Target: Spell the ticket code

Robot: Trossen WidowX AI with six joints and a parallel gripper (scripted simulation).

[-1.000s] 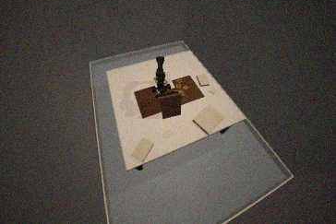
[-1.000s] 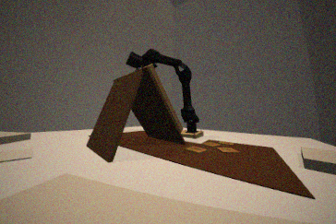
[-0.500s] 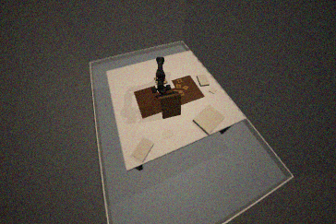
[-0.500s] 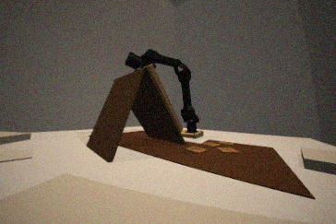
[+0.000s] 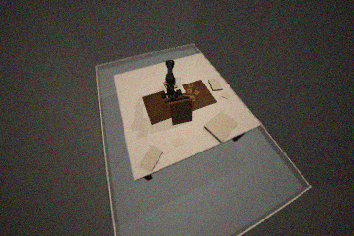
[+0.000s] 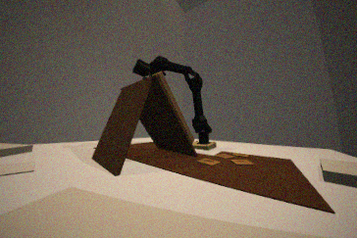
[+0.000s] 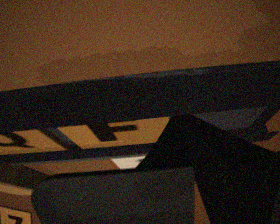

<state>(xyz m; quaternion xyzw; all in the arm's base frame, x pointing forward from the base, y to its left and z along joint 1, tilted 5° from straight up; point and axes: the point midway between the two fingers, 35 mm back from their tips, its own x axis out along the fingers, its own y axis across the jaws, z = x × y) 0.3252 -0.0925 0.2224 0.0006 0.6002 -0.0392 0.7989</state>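
The dark letter rail (image 7: 66, 97) crosses the wrist view on the leaning board (image 5: 182, 112) (image 6: 169, 117). A Q tile (image 7: 38, 136) and an F tile (image 7: 153, 127) sit in it, F right of Q in this view, with a narrow gap between them. Grey bare channel shows right of F. My gripper (image 7: 180, 123) (image 5: 171, 97) is shut and empty, its dark fingers just below the rail and overlapping the F tile's lower right corner in view; contact is unclear. The white ticket (image 7: 130, 162) is mostly covered, its print unreadable. A 7 tile (image 7: 15, 216) lies lower left.
Loose tiles (image 5: 196, 92) (image 6: 242, 162) lie on the brown mat (image 5: 157, 111) (image 6: 294, 182) beside the board. Pale flat blocks (image 5: 222, 125) (image 5: 152, 157) and a smaller block (image 5: 215, 84) lie around the white counter. The board's rear leg (image 6: 121, 126) stands behind it.
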